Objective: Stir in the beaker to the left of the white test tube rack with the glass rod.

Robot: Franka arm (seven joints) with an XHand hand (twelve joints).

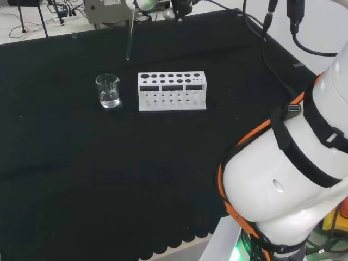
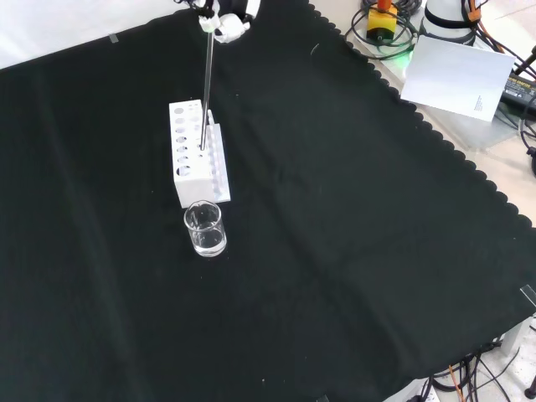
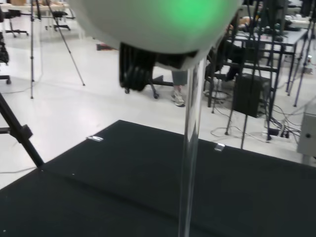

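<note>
A clear glass beaker point(image 1: 109, 91) with a little clear liquid stands on the black cloth, left of the white test tube rack point(image 1: 172, 91) in the head view. In the front view the beaker point(image 2: 205, 229) stands just in front of the rack point(image 2: 198, 152). High at the far edge of the cloth, the hand point(image 1: 144, 4) is shut on the top of a glass rod point(image 1: 129, 33), which hangs almost straight down, well above the cloth. Seen from the front, the hand point(image 2: 224, 23) holds the rod point(image 2: 206, 84) above the rack. The wrist view has the rod point(image 3: 190, 148) close under the hand point(image 3: 158, 19).
The arm's own white links point(image 1: 293, 179) take up the right of the head view. A white sheet point(image 2: 456, 79) and cables lie off the cloth's scalloped edge point(image 2: 469, 172) in the front view. Bare black cloth point(image 1: 109, 179) spreads around the beaker and rack.
</note>
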